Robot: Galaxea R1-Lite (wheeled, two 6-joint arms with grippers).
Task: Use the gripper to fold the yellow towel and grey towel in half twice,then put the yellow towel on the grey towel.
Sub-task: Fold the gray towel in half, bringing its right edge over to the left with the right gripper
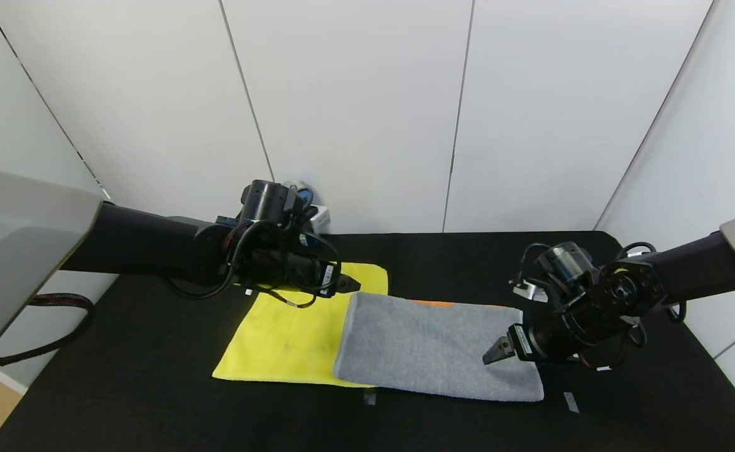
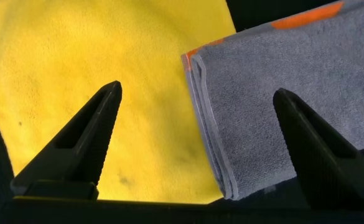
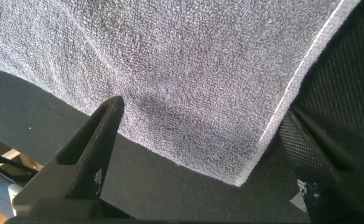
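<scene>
The yellow towel [image 1: 279, 339] lies flat on the black table, left of centre. The grey towel [image 1: 436, 348] lies folded to its right, its layered left edge resting over the yellow towel's right side, a strip of orange band [image 1: 433, 302] showing along its far edge. My left gripper [image 1: 350, 284] hovers open above the far end of that overlap; in the left wrist view the left gripper [image 2: 198, 90] spans the yellow towel [image 2: 107, 50] and the grey towel [image 2: 281, 81]. My right gripper [image 1: 496, 351] hangs open over the grey towel's near right part; the right wrist view shows the right gripper [image 3: 203, 106] above a corner of the grey towel [image 3: 188, 56], holding nothing.
Two small tape marks [image 1: 369, 397] [image 1: 570, 402] sit on the black tabletop [image 1: 154, 402] near the towels' front edge. A small device [image 1: 304, 201] stands at the back against the white wall panels. The table's right edge runs close to the right arm.
</scene>
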